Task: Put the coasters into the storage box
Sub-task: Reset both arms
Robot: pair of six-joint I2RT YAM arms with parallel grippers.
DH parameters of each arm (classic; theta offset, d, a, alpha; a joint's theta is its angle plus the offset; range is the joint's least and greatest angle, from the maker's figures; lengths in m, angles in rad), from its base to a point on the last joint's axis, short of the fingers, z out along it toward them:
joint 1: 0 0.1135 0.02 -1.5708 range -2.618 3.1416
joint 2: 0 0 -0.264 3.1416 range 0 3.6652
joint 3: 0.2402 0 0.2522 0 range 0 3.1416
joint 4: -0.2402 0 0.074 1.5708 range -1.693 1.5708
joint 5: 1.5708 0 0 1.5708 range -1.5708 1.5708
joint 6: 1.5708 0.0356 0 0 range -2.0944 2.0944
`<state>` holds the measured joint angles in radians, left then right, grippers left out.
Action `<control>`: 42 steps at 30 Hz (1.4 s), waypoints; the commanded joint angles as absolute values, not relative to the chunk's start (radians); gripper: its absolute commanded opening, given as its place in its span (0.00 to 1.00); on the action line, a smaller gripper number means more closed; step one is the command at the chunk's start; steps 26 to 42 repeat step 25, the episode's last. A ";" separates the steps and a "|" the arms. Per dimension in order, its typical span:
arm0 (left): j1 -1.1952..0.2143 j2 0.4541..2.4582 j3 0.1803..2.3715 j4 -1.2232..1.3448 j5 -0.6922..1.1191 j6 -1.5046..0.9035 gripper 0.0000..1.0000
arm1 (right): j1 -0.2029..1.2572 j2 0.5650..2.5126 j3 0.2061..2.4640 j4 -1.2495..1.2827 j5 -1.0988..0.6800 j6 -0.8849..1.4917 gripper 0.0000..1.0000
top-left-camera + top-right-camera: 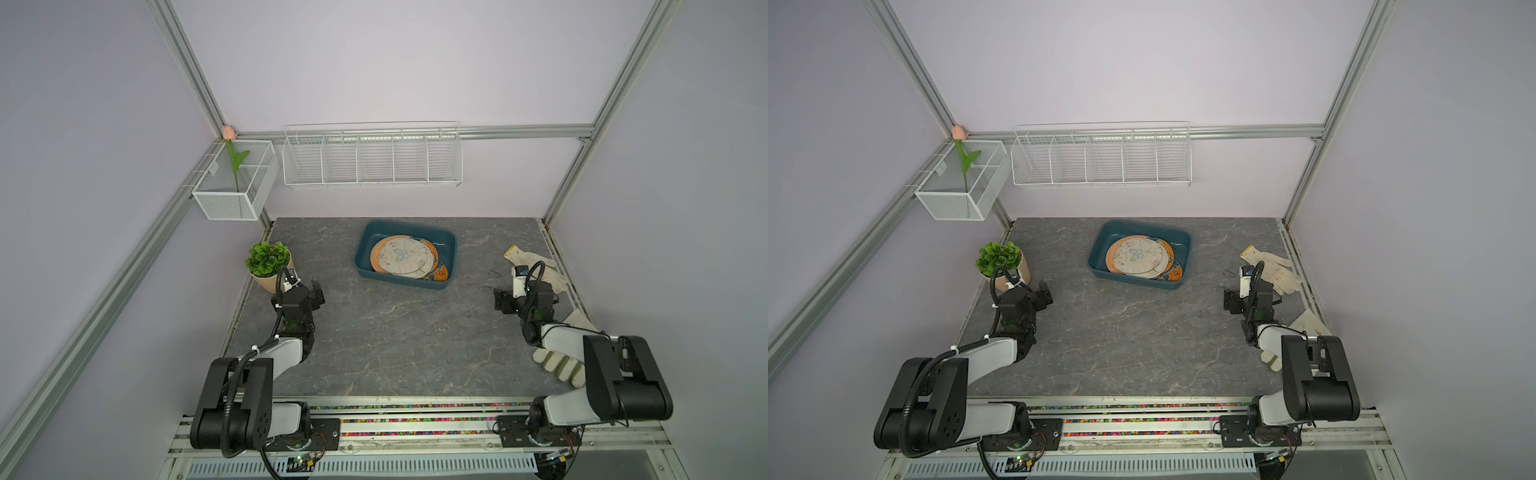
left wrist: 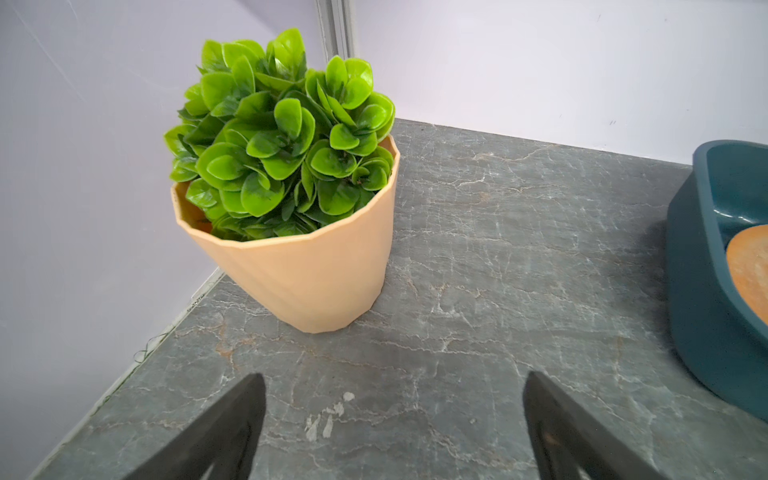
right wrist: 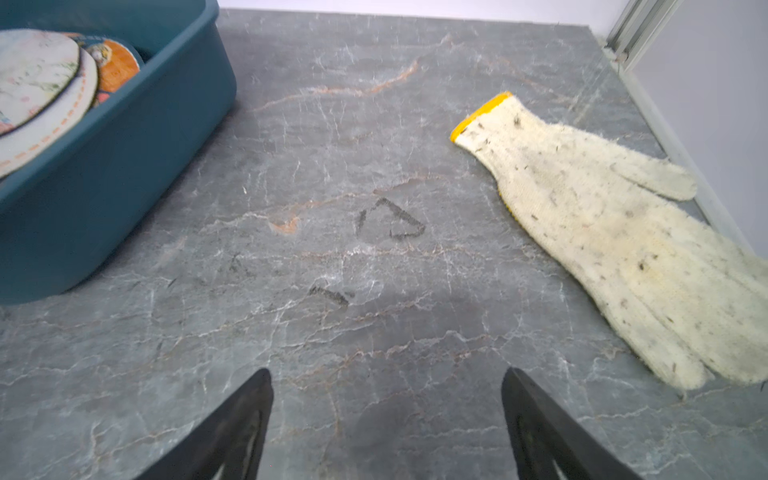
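Observation:
The dark teal storage box (image 1: 364,248) (image 1: 1098,247) sits at the back middle of the grey table in both top views. A pile of round coasters (image 1: 403,255) (image 1: 1138,254) lies inside it, a pale butterfly one on top and orange ones (image 3: 118,64) beneath. Its wall (image 2: 702,291) (image 3: 124,166) shows in both wrist views. My left gripper (image 1: 316,296) (image 2: 392,382) hovers open over bare table beside the plant pot. My right gripper (image 1: 500,302) (image 3: 386,378) is open over bare table, between the box and a glove. Nothing is between either pair of fingers.
A green plant in a peach pot (image 1: 268,266) (image 2: 299,266) stands at the left edge. Off-white work gloves lie at the right (image 1: 540,270) (image 3: 615,232) and under the right arm (image 1: 559,363). White wire baskets (image 1: 372,158) hang on the back wall.

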<state>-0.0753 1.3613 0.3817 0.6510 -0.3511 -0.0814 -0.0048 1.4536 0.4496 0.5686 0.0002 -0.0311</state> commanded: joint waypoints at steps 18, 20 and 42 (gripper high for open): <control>-0.037 1.540 0.355 0.957 -0.288 -0.081 0.97 | -0.005 1.528 0.386 0.865 0.044 -0.046 0.88; -0.037 1.540 0.357 0.956 -0.288 -0.080 0.98 | -0.005 1.529 0.386 0.864 0.044 -0.045 0.88; -0.037 1.542 0.361 0.950 -0.287 -0.079 0.99 | -0.007 1.528 0.386 0.865 0.043 -0.043 0.88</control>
